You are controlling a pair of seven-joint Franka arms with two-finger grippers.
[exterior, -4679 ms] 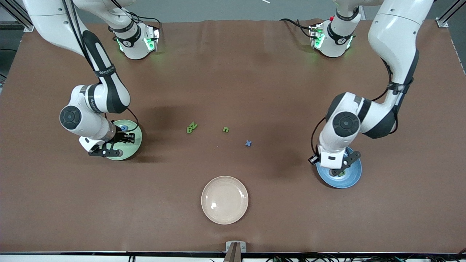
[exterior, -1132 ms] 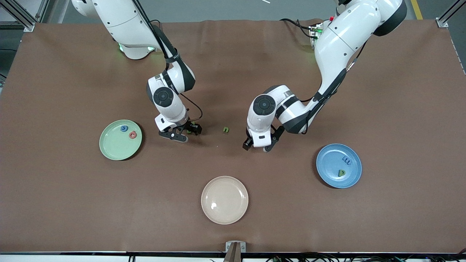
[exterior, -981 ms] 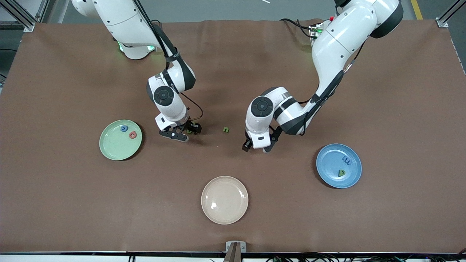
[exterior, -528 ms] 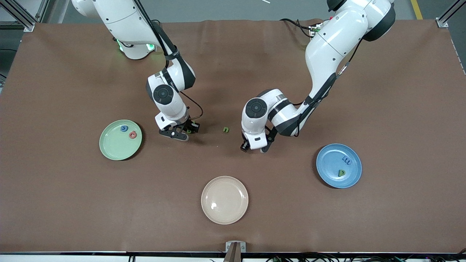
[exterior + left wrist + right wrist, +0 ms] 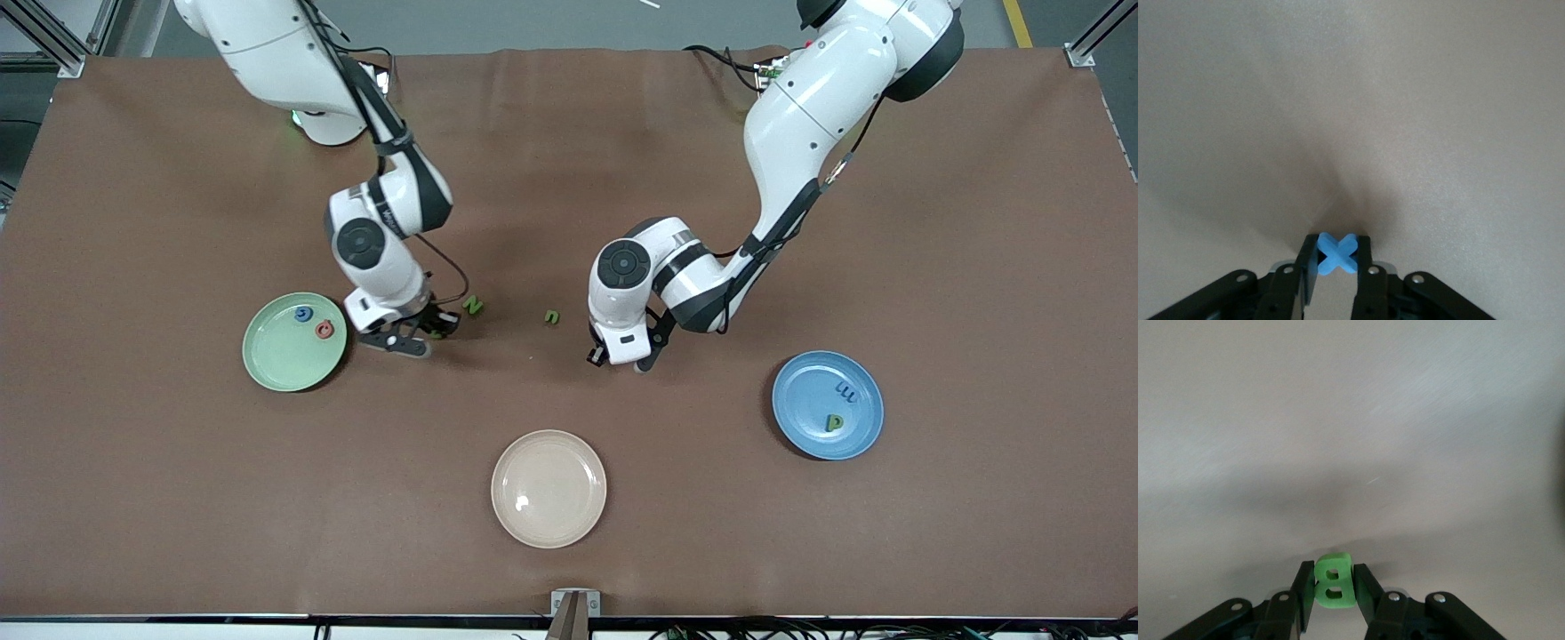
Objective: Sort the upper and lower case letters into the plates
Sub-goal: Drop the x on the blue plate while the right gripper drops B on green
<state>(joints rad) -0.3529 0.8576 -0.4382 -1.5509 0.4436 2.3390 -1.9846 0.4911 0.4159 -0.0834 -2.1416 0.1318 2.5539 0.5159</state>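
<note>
Left tool (image 5: 1336,267) pinches blue x (image 5: 1336,253); right tool (image 5: 1333,593) pinches green B (image 5: 1333,581). Both beside green n (image 5: 552,316) on surface (image 5: 569,178).

A brown cloth-covered table (image 5: 569,160) carries three round shallow plastic plates: a pale green one (image 5: 276,360) toward the right arm's end, a medium blue one (image 5: 805,400) toward the left arm's end, and a cream-beige one (image 5: 548,488) near the front edge. A green N (image 5: 474,306) and a green n (image 5: 552,316) lie mid-table.
</note>
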